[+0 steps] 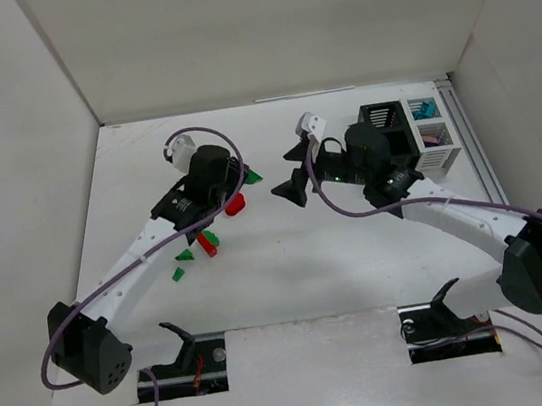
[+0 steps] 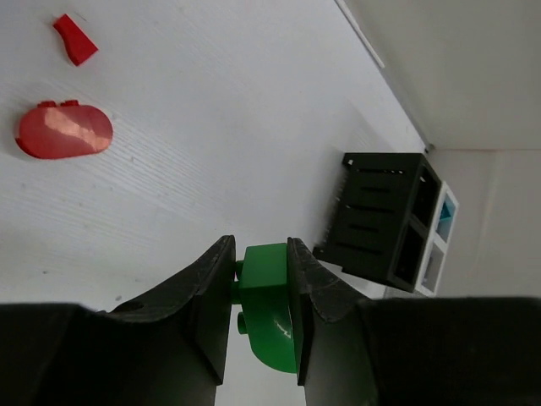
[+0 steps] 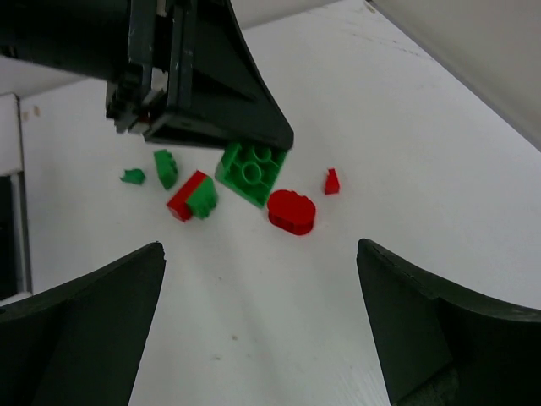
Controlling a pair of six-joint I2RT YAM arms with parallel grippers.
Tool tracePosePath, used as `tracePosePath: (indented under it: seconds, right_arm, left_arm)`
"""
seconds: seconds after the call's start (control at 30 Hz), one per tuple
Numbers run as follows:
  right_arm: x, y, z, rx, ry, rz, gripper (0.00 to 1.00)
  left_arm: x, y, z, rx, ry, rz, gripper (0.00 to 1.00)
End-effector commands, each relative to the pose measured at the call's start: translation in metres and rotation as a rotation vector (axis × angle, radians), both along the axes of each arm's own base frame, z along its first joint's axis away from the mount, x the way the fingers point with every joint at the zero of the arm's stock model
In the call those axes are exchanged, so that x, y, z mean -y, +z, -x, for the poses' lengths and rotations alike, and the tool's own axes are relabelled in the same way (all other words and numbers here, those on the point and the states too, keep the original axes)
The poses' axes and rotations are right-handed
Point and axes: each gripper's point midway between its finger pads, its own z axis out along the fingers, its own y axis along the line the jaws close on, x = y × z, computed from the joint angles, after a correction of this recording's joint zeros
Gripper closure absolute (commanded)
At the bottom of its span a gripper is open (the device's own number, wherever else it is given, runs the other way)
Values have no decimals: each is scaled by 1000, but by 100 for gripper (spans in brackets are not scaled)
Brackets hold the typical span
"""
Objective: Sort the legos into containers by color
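Note:
My left gripper (image 1: 241,180) is shut on a green lego (image 2: 269,296), held well above the table; it also shows in the right wrist view (image 3: 251,173). On the table by it lie a red oval lego (image 1: 235,204), a small red lego (image 2: 74,39), a joined red and green pair (image 1: 206,242) and two small green legos (image 1: 185,256). My right gripper (image 1: 295,169) is open and empty, facing the pile across bare table (image 3: 260,279). The containers (image 1: 407,128) stand at the back right: black bins (image 2: 385,222), a white one with teal legos (image 1: 426,108), and a white one with purple (image 1: 433,137).
White walls close in the table on the left, back and right. The right arm's wrist (image 1: 365,154) sits in front of the black bins. A metal rail (image 1: 476,154) runs along the right edge.

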Motion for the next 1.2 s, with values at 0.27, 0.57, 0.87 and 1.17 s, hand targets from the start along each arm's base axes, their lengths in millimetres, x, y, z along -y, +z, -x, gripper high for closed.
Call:
tracePosePath:
  seconds: [0.27,0.57,0.87,1.17]
  right_arm:
    - [-48,32,1,-98,57,-213,2]
    - [-64,43,8,-97,124,-273,15]
    - [-69,52,18,-87,177,-290,34]
    - [-75,43,20,-115,213,-276,73]
  left_arm:
    - [17,55,31,161,97,179,89]
    - [19,57,34,174,109,175,89]
    - [20,54,33,176,111,154,89]
    - [18,59,33,196,112,147,89]
